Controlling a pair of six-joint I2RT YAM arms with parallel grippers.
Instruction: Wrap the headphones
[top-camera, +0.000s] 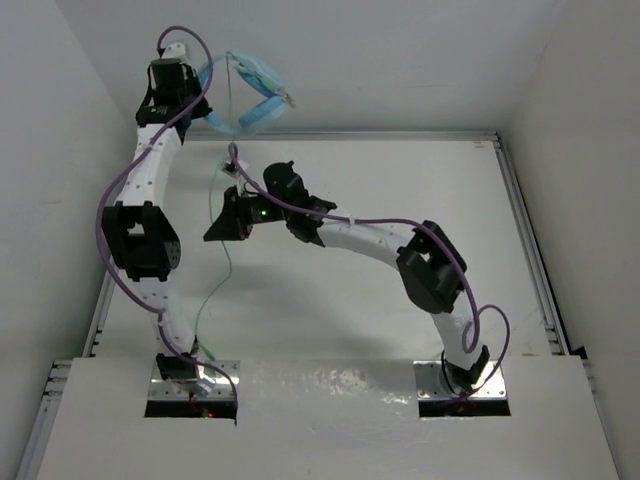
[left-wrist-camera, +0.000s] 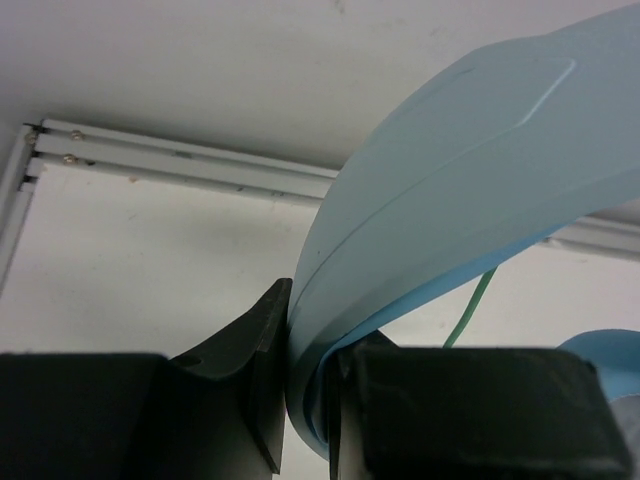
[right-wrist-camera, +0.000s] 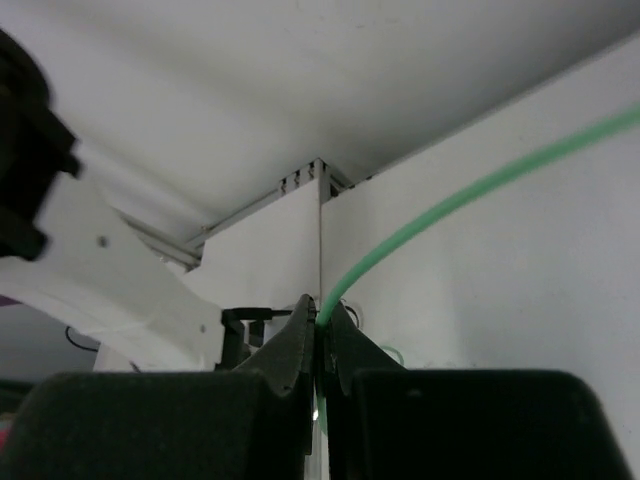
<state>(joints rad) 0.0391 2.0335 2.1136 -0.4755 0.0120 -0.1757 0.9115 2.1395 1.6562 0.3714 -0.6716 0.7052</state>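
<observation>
The light blue headphones (top-camera: 252, 100) hang in the air at the back left, above the table's rear edge. My left gripper (top-camera: 205, 108) is shut on their headband (left-wrist-camera: 470, 170), which shows pinched between the black fingers (left-wrist-camera: 255, 390) in the left wrist view, where the gripper (left-wrist-camera: 312, 400) is seen from behind. An earcup edge (left-wrist-camera: 612, 350) shows at the right. The thin pale green cable (top-camera: 226, 268) runs down from the headphones toward the near edge of the table. My right gripper (top-camera: 212, 234) is shut on this cable (right-wrist-camera: 470, 190) at mid-table and holds it slack; the gripper (right-wrist-camera: 320, 325) also shows in the right wrist view. The plug is not visible.
The white table is boxed in by white walls with an aluminium rail (top-camera: 520, 230) along the right and another (left-wrist-camera: 190, 165) at the back. My left arm (top-camera: 150, 240) stands upright at the left, with thick purple cables (top-camera: 105, 215) looping beside it. Its white link (right-wrist-camera: 110, 270) lies close to my right gripper.
</observation>
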